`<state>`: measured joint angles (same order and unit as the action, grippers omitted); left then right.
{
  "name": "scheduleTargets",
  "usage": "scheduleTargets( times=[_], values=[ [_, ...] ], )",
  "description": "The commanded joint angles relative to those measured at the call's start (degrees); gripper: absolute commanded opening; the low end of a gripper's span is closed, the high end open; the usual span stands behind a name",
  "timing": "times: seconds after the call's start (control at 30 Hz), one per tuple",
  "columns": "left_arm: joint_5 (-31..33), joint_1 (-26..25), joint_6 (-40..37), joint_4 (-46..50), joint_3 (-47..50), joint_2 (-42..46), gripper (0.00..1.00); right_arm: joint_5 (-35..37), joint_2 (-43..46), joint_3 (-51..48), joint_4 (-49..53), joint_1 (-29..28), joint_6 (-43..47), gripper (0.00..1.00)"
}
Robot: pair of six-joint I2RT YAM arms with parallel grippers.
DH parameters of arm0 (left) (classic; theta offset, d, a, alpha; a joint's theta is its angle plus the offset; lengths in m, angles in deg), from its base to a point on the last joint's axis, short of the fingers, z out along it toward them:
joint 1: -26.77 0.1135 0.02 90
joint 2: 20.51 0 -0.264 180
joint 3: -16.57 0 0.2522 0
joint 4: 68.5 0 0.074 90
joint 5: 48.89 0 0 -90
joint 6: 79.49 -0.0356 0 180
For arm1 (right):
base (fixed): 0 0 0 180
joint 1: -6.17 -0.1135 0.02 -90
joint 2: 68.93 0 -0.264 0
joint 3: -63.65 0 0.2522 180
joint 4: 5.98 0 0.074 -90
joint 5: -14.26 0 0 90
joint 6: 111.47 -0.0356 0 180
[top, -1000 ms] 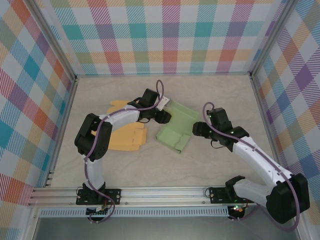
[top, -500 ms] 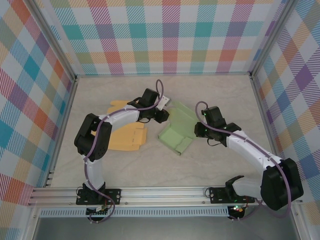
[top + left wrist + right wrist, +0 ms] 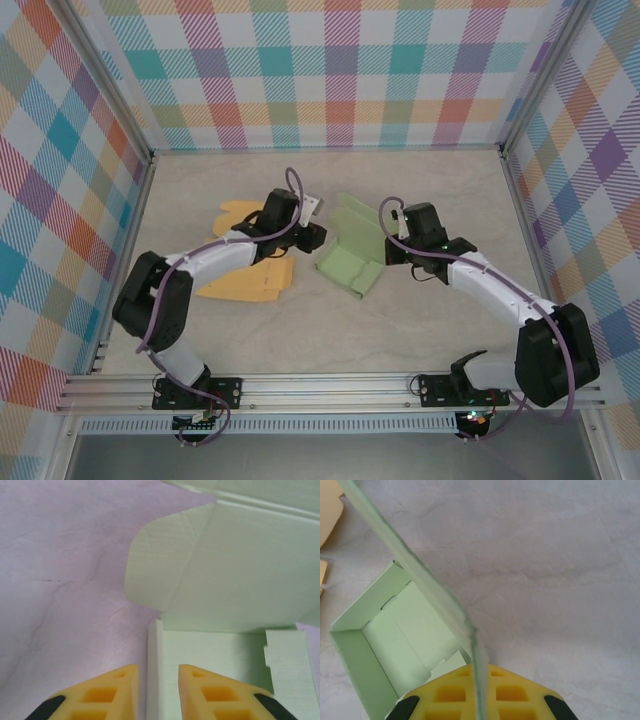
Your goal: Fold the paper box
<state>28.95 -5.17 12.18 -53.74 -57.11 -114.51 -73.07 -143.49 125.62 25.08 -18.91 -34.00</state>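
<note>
Tabletop of pale, marbled beige point(image 3: 300, 335) seen from above, enclosed by walls of pastel plaid fabric point(image 3: 340, 70). Near the middle sits a pale green paper box point(image 3: 350, 266), partly folded: a shallow tray with low walls lies on the table, and a broad panel rises tilted from its far side. Just left of it lies a flat orange-yellow cardboard cutout point(image 3: 245, 283), partly under the left arm.

Both arms reach inward to the box from opposite sides. The left gripper point(image 3: 314, 238) is at the box's left edge. Its wrist camera shows the two yellow fingertips point(image 3: 120, 680) slightly parted, with the thin edge of a box wall point(image 3: 155, 645) running between them; neither pad appears to press on it. Beyond them, a rounded flap sticks out to the left from the larger panel's side edge.

The right gripper point(image 3: 392, 248) is at the box's right side. Its wrist camera shows the yellow fingers point(image 3: 450, 690) clenched on the raised panel point(image 3: 435, 590), seen edge-on as a thin green line running diagonally up and away. The open tray lies to the left below it.
</note>
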Motion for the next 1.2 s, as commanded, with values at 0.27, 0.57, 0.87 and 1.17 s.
scheduleTargets(
  times=[0.27,0.57,0.87,1.17],
  values=[
    [4.1,5.2,-1.7,-5.6,10.5,12.9,0.77,-11.1,-5.8,6.0,-2.1,0.3,20.4,0.0],
    [-2.5,7.8,-12.8,-8.3,5.9,5.3,0.8,-16.6,-8.9,9.7,0.6,0.4,24.8,0.0],
    [-6.9,8.3,-16.3,-4.5,1.6,0.3,0.64,-16.9,-11.5,10.5,0.4,0.4,25.6,0.0],
    [-6.7,8.4,-15.1,-1.6,-0.2,-1.7,0.46,-16.2,-12.0,11.6,1.9,0.4,24.5,0.0]
  ],
)
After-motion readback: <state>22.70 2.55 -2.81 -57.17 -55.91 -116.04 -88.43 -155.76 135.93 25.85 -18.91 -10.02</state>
